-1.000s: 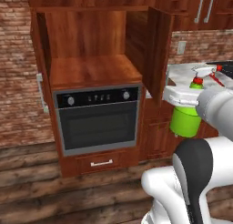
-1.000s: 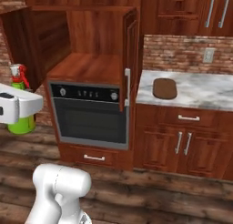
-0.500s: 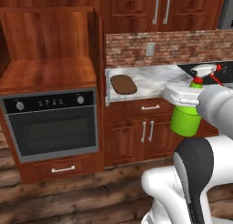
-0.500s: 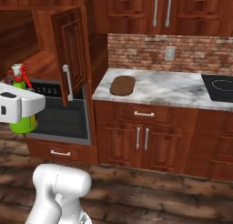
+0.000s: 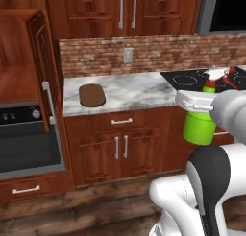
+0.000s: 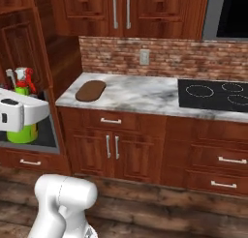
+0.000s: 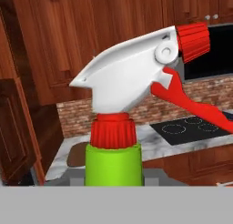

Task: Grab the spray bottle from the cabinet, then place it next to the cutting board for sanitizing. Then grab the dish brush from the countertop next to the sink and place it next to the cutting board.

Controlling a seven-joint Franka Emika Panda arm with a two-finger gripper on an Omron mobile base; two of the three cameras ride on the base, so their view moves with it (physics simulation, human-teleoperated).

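**Spray bottle held upright in front of the counter**

Spray bottle [image 5: 200, 128] sits upright in the left base view, clamped in the gripper [image 5: 194, 101] at the right of the frame — the white hand wraps the top of its lime-green body, with the nozzle rising above it. It hangs in the air in front of the reddish-brown drawers, off the countertop [image 5: 139, 90]. The cutting board [image 5: 91, 95] lies flat near the left end of that marble slab, well apart from the bottle. The cabinet [image 5: 45, 79] door stands open at the left edge, its grey bar handle facing the room. A black cooktop [image 5: 192, 78] is set into the counter behind the bottle.

From the right base view the bottle [image 6: 23, 130] appears at the far left, the gripper [image 6: 17, 111] closed across it, its red trigger showing above the hand. The board [image 6: 90, 90] rests at the counter's [image 6: 145, 94] left end, the cooktop [image 6: 215, 95] to the right.

Through the hand view the bottle [image 7: 116, 164] rises close up — green shoulder, red collar, white trigger head with a red tip. Behind it, the board [image 7: 75, 155] lies on the marble [image 7: 61, 161].
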